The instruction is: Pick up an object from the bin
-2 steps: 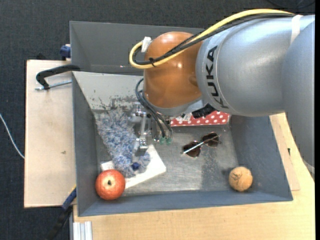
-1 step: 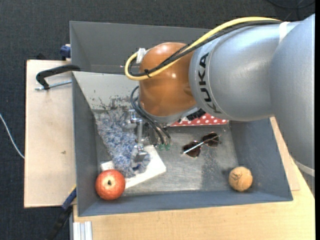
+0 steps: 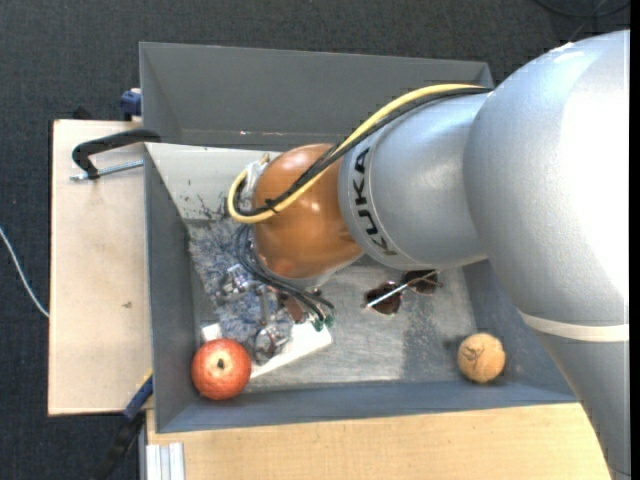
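My gripper (image 3: 264,316) is low in the bin's front left part, under the arm's orange cover. It hangs over the near end of a flat white box (image 3: 300,349) and the edge of a crumpled blue-grey cloth (image 3: 222,266). A red apple (image 3: 221,369) lies just in front of it and to the left, in the bin's front left corner, touching the white box. Whether anything is between the fingers is hidden by the gripper's metal parts and cables.
Brown-lensed sunglasses (image 3: 402,293) lie in the middle of the floor, partly under the arm. A tan ball (image 3: 481,357) rests near the front right corner. The big grey arm covers the bin's right and rear.
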### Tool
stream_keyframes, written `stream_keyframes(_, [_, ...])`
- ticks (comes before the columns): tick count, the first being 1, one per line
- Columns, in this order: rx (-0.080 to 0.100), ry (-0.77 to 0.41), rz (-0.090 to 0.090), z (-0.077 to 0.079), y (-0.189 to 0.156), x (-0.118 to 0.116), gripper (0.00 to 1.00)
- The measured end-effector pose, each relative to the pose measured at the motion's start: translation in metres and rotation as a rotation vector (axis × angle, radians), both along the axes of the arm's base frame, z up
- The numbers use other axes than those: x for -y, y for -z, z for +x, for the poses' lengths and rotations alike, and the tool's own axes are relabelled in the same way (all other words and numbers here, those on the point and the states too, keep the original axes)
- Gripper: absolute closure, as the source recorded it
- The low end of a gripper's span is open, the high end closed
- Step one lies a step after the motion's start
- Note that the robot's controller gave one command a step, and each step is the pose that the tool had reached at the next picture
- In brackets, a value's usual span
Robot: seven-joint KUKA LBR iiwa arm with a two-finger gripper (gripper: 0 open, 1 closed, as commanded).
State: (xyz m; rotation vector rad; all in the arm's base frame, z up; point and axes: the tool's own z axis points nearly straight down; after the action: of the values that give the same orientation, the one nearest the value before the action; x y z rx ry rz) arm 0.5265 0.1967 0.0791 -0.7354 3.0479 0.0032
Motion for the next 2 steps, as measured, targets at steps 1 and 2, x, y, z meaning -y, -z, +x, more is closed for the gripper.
stream_keyframes(1, [0.007,-0.003,0.003,0.0018,-0.0075,-0.0004,0.0])
stream_keyframes(2, [0.001,0.001,0.001,0.0016,-0.0019,-0.0011,0.0])
